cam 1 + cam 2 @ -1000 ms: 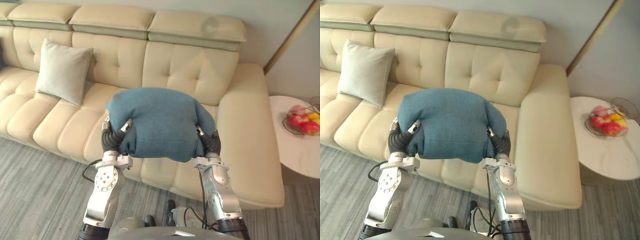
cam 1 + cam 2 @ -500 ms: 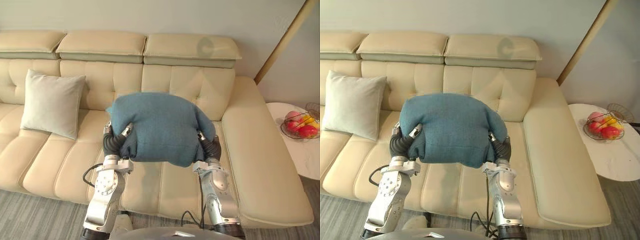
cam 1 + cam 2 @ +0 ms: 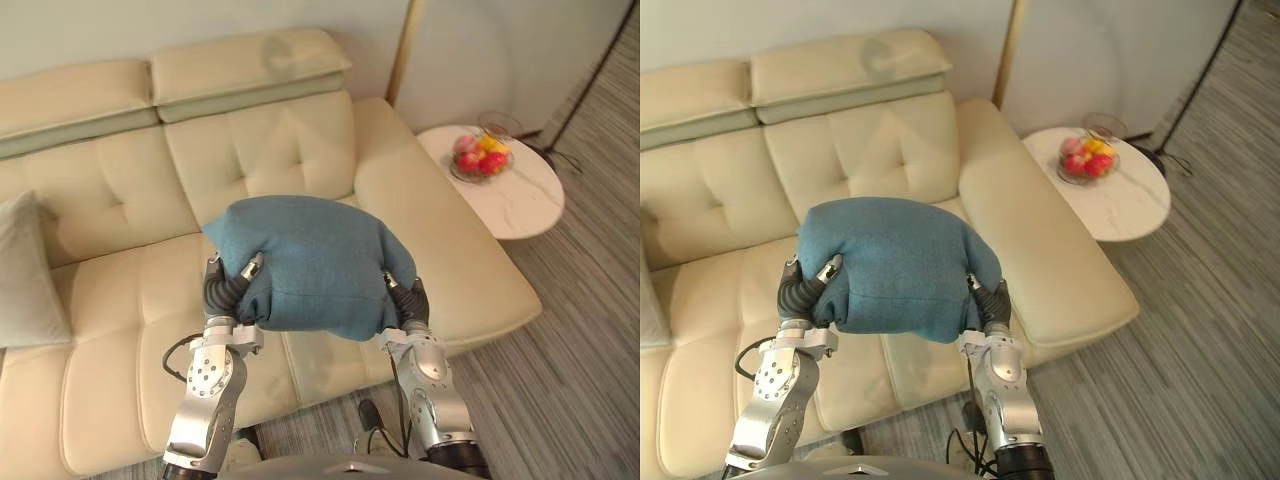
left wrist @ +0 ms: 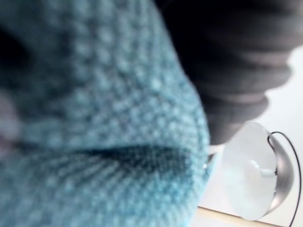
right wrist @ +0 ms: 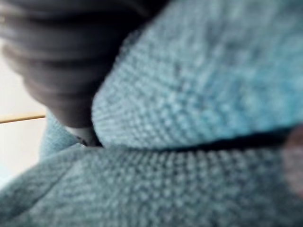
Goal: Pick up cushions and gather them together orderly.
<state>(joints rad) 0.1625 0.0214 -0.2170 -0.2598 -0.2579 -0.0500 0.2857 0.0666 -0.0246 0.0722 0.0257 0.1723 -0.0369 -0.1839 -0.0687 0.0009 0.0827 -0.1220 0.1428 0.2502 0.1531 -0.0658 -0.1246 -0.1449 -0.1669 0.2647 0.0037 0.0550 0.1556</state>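
**Teal cushion lifted; gathering not yet done**

Left eye view: the teal cushion (image 3: 315, 265) is held clear of the seat of the cream sofa (image 3: 110, 300), between the left hand (image 3: 232, 285) and the right hand (image 3: 408, 298). The left thumb is curled into the cloth, clamped on one end of the cushion. The right thumb tip pinches the opposite end likewise. A pale grey cushion (image 3: 18, 275) leans against the sofa back at the far left, well apart from the load.

Right eye view: same two-handed hold. A round side table (image 3: 1125, 205) carrying a fruit bowl (image 3: 1086, 160) stands beside the sofa's right arm.

Left wrist view: teal knit is creased against the dark cover; the fingers cannot be made out.

Right wrist view: teal cloth is folded under the cover, consistent with a firm hold.

Assessment: the pick-up appears complete. Outstanding work is to carry the load to the pale grey cushion, set it down alongside, and straighten both.
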